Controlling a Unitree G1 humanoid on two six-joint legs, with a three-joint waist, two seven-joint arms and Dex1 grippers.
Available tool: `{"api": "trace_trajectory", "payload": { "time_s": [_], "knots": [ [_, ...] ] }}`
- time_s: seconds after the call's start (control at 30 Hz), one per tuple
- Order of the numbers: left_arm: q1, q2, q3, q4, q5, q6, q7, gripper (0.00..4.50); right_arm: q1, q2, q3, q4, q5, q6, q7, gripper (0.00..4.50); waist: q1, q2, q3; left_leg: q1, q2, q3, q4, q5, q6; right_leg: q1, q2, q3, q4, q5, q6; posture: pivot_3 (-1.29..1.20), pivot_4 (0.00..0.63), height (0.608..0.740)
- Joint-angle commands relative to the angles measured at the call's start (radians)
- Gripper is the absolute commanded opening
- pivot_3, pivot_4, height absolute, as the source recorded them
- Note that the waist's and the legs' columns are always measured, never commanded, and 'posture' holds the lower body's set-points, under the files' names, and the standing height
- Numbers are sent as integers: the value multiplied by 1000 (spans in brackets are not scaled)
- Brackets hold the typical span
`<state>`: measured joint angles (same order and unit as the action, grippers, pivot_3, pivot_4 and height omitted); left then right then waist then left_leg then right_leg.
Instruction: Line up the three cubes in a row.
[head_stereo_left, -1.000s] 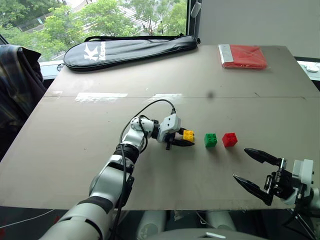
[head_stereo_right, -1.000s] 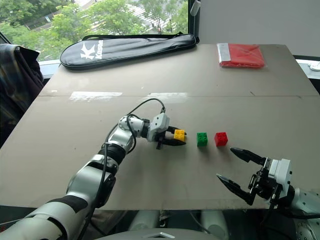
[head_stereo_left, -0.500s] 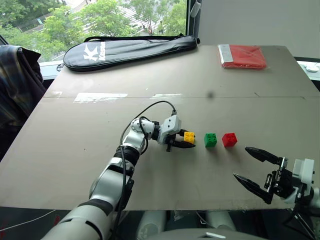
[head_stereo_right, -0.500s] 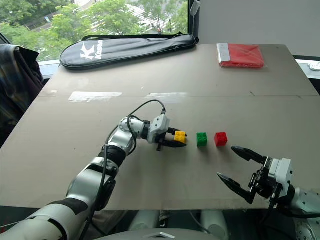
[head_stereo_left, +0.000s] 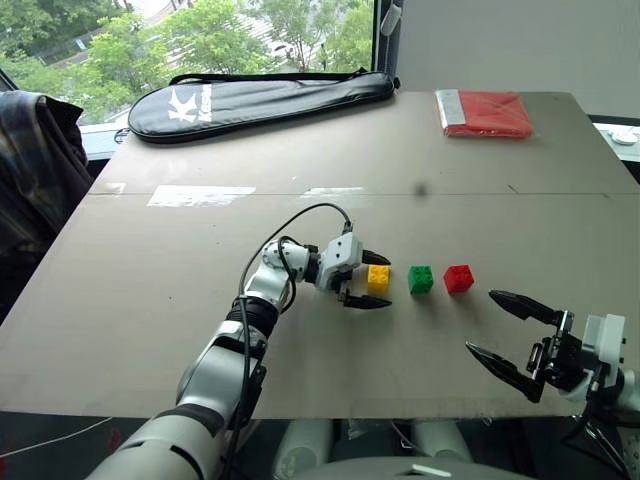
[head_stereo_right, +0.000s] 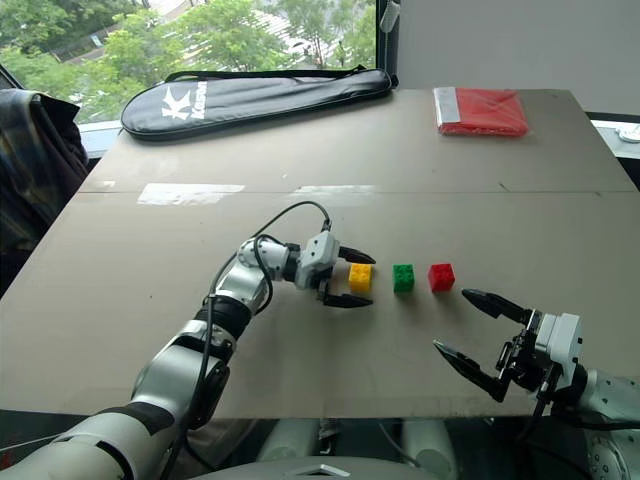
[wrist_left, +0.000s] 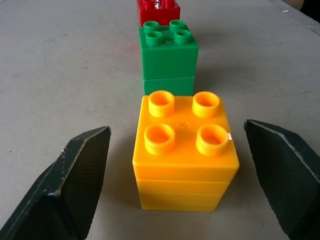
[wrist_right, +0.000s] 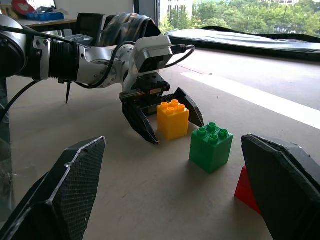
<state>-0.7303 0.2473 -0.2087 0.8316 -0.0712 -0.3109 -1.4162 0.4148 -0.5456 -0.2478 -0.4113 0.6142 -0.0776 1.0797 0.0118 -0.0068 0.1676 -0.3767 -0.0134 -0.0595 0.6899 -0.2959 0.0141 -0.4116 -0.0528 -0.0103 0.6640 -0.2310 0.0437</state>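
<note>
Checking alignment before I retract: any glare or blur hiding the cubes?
Left eye view: window glare streaks the table well behind the cubes. Left wrist view: yellow cube and green cube sharp; red cube cropped, left gripper fingers slightly soft.

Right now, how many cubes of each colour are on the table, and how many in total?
Yellow cube: 1
Green cube: 1
Red cube: 1
Total: 3 cubes
</note>
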Motion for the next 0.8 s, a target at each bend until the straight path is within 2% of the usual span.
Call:
{"api": "trace_trajectory", "payload": {
  "time_s": [0.03, 0.17, 0.37, 0.53, 0.63, 0.8],
  "knots": [
    [50, 53, 18, -94, -25, 35, -5, 4473, 3, 6, -4, 2, 5, -25, 12, 4500, -5, 0, 0, 0, 0, 0, 0, 0, 0, 0, 0, 0, 0, 0, 0, 0, 150, 700],
    [194, 162, 29, -406, -77, 170, -6, 4473, 16, 10, -6, 11, 5, -37, 22, 4500, -29, 1, 0, 1, 4, -3, -2, 0, 0, -1, 1, 2, 1, 0, -1, 0, 150, 700],
    [421, 257, 131, -744, -79, 356, 237, 4473, 28, 24, -1, 43, -2, -52, 31, 4500, -18, 1, 1, 0, 5, -2, -2, 0, 0, -2, -1, 3, -1, 0, -1, 0, 150, 700],
    [676, 322, 206, -987, -132, 492, 330, 4473, 21, 32, -3, 124, -41, -73, 23, 4500, -23, 1, 1, 0, 5, -2, -2, 0, 0, -2, -2, 4, -1, 0, -1, 0, 150, 700],
    [845, 311, 259, -1125, -156, 564, 438, 4473, 44, 27, -29, 190, -79, -83, 2, 4500, -18, 2, 0, 1, 6, -2, -3, 0, 0, -2, -3, 6, -2, 0, -1, 0, 150, 700],
    [991, 271, 325, -1204, -194, 614, 559, 4473, 38, 6, -46, 274, -114, -104, -1, 4500, -5, 3, 0, 2, 6, -2, -2, 0, 0, -1, -6, 5, -1, -4, -1, 0, 150, 700]
  ]
}}
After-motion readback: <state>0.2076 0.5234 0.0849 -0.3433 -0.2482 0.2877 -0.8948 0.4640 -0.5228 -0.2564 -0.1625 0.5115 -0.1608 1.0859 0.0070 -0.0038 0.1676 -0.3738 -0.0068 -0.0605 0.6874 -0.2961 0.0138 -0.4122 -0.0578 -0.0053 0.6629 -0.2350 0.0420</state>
